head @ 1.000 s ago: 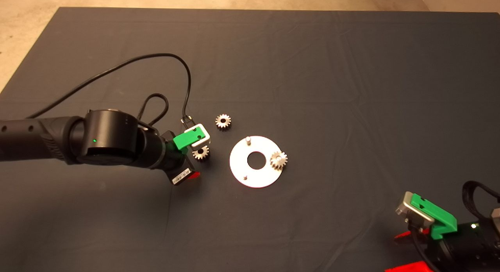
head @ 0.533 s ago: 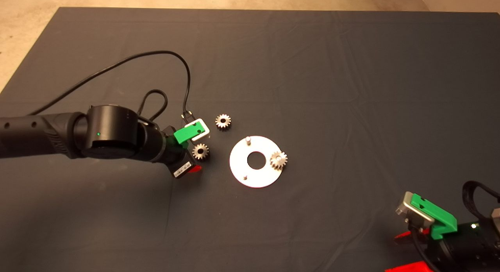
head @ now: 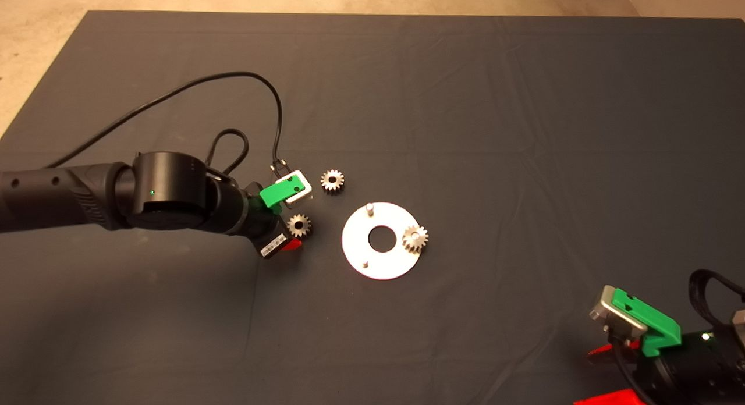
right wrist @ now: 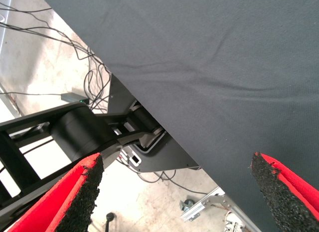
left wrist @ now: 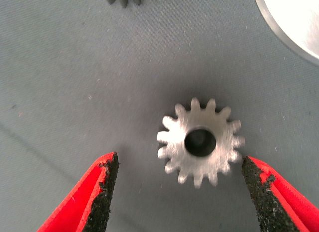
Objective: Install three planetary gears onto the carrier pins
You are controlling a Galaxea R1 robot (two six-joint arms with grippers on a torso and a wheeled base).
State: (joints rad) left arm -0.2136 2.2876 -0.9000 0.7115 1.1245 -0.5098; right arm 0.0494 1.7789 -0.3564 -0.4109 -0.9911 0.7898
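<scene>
At the disc's [head: 381,240] nine o'clock, I see my left gripper [left wrist: 179,192] spread wide around a loose gear [left wrist: 200,141]; its barcode label is unreadable.

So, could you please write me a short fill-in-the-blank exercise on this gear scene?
1. The number of gears seated on the disc is ____.
2. The left gripper brackets a gear with its fingers ____.
3. That gear lies flat on the ____.
4. The number of bare pins is ____.

Missing words: one; open; mat; two
</scene>
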